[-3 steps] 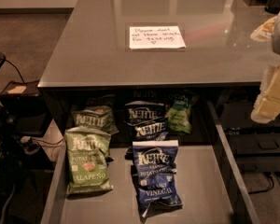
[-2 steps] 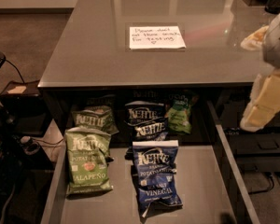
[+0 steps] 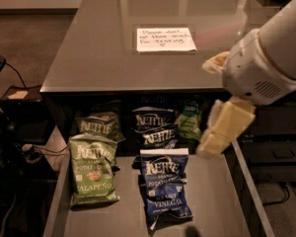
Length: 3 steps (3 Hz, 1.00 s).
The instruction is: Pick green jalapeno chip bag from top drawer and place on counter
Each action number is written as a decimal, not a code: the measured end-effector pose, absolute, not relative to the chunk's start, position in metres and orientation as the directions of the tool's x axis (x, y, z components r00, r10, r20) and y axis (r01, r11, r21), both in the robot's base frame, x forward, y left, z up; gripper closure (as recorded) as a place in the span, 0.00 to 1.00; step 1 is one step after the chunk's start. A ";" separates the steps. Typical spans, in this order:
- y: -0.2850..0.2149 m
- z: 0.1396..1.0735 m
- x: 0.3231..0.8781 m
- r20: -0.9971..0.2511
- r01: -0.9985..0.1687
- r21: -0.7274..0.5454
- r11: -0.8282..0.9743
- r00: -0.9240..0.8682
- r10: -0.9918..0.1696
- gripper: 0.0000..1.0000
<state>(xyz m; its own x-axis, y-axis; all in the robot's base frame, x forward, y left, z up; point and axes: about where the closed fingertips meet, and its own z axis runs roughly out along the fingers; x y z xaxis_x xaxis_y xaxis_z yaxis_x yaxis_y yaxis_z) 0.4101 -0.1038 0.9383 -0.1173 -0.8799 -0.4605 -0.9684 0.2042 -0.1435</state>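
Note:
The light green jalapeno chip bag (image 3: 92, 171) lies flat at the left of the open top drawer (image 3: 214, 201), the word JALAPENO along its bottom. My gripper (image 3: 212, 143) hangs from the white arm at the right. It is over the drawer's right back part, beside a small green bag (image 3: 189, 125) and well to the right of the jalapeno bag. It holds nothing that I can see. The grey counter (image 3: 98, 48) with its white note (image 3: 165, 38) is above the drawer.
A darker green Kettle bag (image 3: 99, 125) lies behind the jalapeno bag. Two dark blue Kettle bags (image 3: 155, 127) are at the back middle, and a blue vinegar bag (image 3: 165, 186) lies in front of them. Cables and boxes lie on the floor at the left (image 3: 19, 132).
The arm has swung left and down from the right edge. The gripper now hangs over the drawer's right side. The bags have not moved.

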 end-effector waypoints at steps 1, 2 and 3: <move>-0.056 0.923 0.412 -0.518 -0.976 -0.122 0.179 -0.091 -0.851 0.00; -0.016 0.896 0.425 -0.563 -0.980 -0.098 0.174 -0.090 -0.822 0.00; -0.016 0.896 0.425 -0.563 -0.980 -0.098 0.174 -0.090 -0.822 0.00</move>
